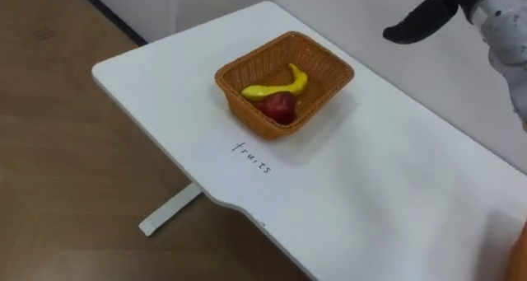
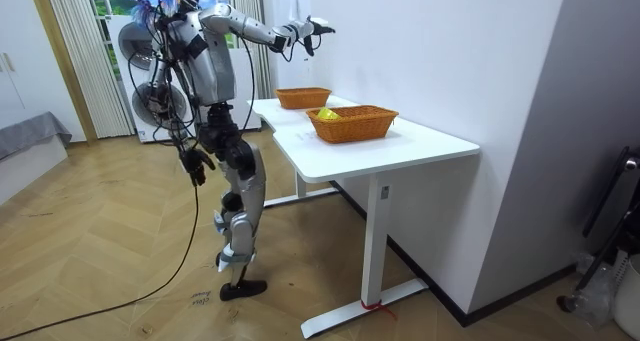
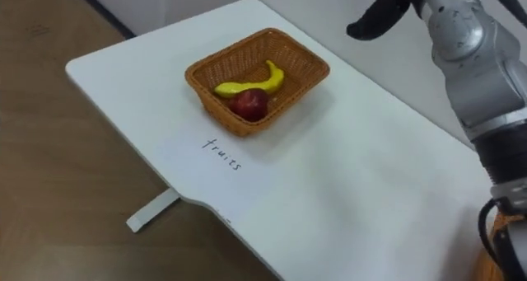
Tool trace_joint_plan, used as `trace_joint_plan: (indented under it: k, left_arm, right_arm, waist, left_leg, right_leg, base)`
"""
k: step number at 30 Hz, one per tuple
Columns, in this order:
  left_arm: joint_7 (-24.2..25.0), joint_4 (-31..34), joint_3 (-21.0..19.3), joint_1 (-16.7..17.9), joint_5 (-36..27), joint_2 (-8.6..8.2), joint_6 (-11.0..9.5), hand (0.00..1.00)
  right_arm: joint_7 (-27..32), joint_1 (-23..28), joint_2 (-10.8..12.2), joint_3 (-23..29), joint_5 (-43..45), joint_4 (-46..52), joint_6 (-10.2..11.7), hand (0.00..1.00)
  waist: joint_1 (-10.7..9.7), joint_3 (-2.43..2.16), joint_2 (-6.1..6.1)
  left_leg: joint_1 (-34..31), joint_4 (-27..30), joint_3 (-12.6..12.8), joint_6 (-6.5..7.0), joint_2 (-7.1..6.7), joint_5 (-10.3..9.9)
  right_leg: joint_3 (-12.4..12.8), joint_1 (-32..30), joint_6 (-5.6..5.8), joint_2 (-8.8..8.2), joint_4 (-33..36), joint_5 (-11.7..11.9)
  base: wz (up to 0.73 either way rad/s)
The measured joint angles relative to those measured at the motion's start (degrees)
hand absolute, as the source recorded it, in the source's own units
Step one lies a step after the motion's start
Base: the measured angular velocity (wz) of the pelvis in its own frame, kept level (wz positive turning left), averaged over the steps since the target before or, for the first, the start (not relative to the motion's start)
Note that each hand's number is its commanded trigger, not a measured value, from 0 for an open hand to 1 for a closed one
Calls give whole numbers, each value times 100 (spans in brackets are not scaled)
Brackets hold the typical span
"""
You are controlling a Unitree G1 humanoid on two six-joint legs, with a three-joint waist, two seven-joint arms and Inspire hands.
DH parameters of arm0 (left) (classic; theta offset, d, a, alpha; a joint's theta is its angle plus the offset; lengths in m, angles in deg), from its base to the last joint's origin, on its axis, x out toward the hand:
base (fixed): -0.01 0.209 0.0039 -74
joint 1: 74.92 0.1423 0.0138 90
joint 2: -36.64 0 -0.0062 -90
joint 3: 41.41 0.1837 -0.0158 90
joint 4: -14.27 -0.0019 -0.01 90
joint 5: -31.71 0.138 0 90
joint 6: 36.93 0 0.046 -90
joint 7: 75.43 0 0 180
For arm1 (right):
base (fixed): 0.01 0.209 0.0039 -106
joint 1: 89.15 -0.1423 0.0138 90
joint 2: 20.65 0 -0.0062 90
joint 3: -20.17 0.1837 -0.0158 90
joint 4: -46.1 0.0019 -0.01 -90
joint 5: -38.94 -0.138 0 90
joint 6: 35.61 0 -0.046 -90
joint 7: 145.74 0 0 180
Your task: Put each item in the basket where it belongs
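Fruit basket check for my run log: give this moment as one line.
fruit basket: banana and apple inside | right hand: open, empty, raised over table | left hand: hanging at side

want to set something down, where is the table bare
The table is bare right of the basket, toward the raised right robot hand, and at the corner left of it. Only the basket is crowded: banana and apple.

We see a white table bearing an orange-brown woven basket, a yellow banana and a dark red apple inside. We note black handwriting on the tabletop and a brown wooden floor.
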Motion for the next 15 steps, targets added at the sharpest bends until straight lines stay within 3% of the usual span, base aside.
trace_joint_plan:
  k: [3,10,14,15]
  left_arm:
    - [-8,1,-2,-76,-47,-12,-7,0]
    - [-232,42,-63,-119,-49,2,-2,0]
    - [-343,50,-160,-409,-218,1,-34,0]
    - [-345,41,-162,-469,-305,0,-98,0]
  right_arm:
    - [0,0,-27,317,-48,134,0,0]
    - [196,0,-117,1022,101,778,-5,0]
    - [255,1,-121,1262,421,900,-1,0]
    - [319,1,-127,1341,449,925,-1,0]
  waist:
    - [-230,-24,49]
    - [-790,31,132]
    - [-936,38,176]
    - [-961,17,218]
  left_leg:
    - [94,-52,73,12,4,6]
    - [157,-190,328,58,40,35]
    - [164,-212,466,68,87,28]
    - [178,-223,512,73,91,25]
  right_leg:
    - [75,6,1,-17,6,-1]
    - [234,-71,1,-67,8,1]
    - [380,-140,-1,-59,44,2]
    - [419,-151,-2,-60,45,3]
  base:
    - [-16]
    - [-18]
    - [-15]
    - [-17]
